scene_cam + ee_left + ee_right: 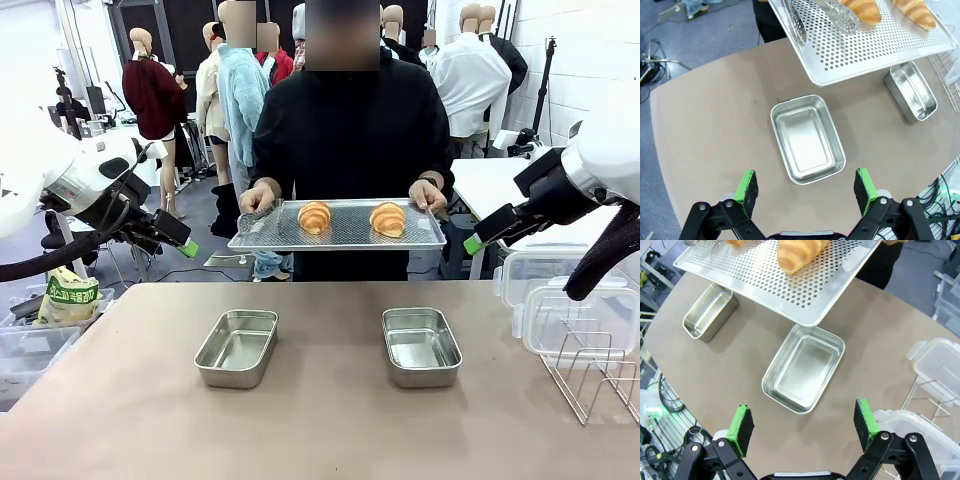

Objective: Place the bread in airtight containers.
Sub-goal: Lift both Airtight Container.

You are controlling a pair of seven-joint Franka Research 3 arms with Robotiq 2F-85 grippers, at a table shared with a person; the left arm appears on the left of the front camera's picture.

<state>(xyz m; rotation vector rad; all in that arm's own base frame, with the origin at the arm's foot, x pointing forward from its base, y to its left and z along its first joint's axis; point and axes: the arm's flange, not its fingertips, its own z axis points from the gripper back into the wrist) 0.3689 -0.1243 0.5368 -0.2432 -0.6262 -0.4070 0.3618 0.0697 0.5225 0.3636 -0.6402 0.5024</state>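
Observation:
Two golden croissants (314,216) (387,219) lie on a perforated metal tray (340,243) that a person holds in both hands above the table's far edge. Below it, two empty steel pans (237,347) (421,346) sit side by side on the table. My left gripper (182,242) hovers open at the left, high over the left pan (807,138); the tray (865,50) and a croissant (862,7) show beyond it. My right gripper (478,238) hovers open at the right, above the right pan (805,367), with a croissant (797,252) on the tray (790,285) ahead.
Clear plastic lids (560,300) (940,365) are stacked at the table's right edge beside a wire rack (595,375). Metal tongs (835,15) lie on the tray near the person's hand. The other pan appears far off in each wrist view (910,91) (710,311).

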